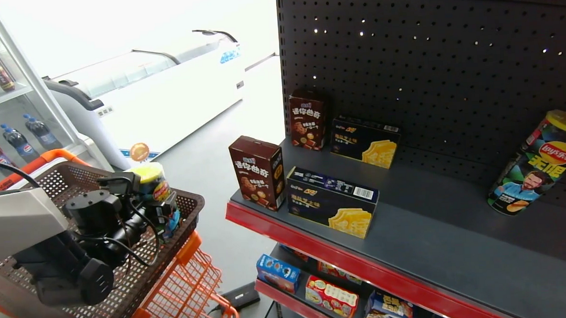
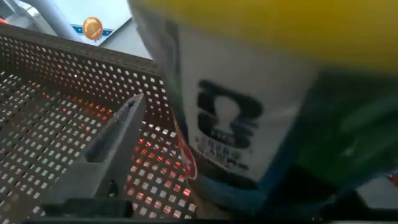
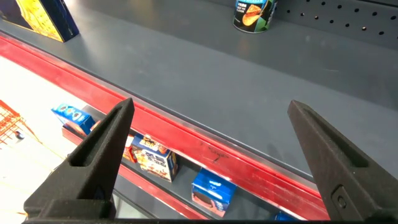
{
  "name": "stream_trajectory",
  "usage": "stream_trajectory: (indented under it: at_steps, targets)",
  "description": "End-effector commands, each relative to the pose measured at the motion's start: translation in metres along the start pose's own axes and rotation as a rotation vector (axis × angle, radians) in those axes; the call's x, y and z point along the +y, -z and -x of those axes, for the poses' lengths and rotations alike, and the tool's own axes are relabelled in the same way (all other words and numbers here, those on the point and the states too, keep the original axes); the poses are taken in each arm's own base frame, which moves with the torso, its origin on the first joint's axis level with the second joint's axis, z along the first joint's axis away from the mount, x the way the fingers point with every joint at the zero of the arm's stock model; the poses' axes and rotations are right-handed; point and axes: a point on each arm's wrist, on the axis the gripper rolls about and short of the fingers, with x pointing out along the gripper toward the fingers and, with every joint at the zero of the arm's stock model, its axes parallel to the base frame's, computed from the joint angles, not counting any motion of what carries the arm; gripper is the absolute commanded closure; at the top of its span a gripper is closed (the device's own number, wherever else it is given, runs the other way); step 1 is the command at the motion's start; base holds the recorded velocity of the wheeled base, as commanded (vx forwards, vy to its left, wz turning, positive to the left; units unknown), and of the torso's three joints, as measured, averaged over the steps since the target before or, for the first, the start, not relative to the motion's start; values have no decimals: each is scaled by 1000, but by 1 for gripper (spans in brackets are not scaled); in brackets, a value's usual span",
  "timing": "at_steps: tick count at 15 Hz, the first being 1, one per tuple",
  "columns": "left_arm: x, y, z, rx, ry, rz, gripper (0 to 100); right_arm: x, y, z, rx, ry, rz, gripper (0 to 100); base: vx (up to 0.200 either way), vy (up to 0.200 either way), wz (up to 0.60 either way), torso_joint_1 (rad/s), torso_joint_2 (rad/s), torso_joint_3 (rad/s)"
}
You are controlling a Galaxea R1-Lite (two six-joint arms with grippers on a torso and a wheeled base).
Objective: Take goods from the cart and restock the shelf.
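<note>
The step in hand is judged to be the grasp of the chips can (image 1: 151, 185), which stands yellow lid up near the far corner of the brown mesh basket (image 1: 192, 199) carried on the orange cart (image 1: 188, 287). The left gripper (image 1: 161, 207) is set around the can's lower body with its jaws wide. In the left wrist view, the one finger (image 2: 109, 155) that shows is parted from the can's wall by a strip of mesh. The jaws would best be centred before they are closed, so that the can is not nudged over, and shut on the body well below the lid. A straight lift clear of the basket rim is then called for before any swing toward the shelf (image 1: 435, 248). The can is the one item made out in the basket, much of whose floor is hidden behind the arm. The right gripper (image 3: 211, 106) hangs over the shelf's red front edge, jaws wide and nothing held. At the shelf's front left a brown biscuit box (image 1: 257, 172) stands just beside a dark blue box (image 1: 332, 202). A like pair (image 1: 308, 119) is set behind them. Well apart to the right, a second chips can (image 1: 534, 167) sits by the pegboard back (image 1: 426, 52), and the bare stretch between is judged the likely landing place. The lower shelf (image 1: 273, 255) holds small packets (image 1: 331, 296).
</note>
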Motion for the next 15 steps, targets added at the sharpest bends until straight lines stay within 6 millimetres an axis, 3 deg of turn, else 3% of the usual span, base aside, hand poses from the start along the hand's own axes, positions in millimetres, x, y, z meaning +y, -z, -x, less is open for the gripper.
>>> stream_trajectory:
  at_steps: [1,5,9,11,14,15]
  targets:
    - [-2,0,-3,-4,7,1,100,0,0,0,1,0,0,0,0,0,0,0,0,0]
    - [-14,-48,8,-135,49,-2,100,0,0,0,1,0,0,0,0,0,0,0,0,0]
    - [-16,-93,32,-186,73,-4,100,0,0,0,1,0,0,0,0,0,0,0,0,0]
    - [-16,-127,52,-255,139,-8,100,0,0,0,1,0,0,0,0,0,0,0,0,0]
    - [-23,-159,88,-298,181,-1,100,0,0,0,1,0,0,0,0,0,0,0,0,0]
    - [-32,-181,123,-267,240,20,100,0,0,0,1,0,0,0,0,0,0,0,0,0]
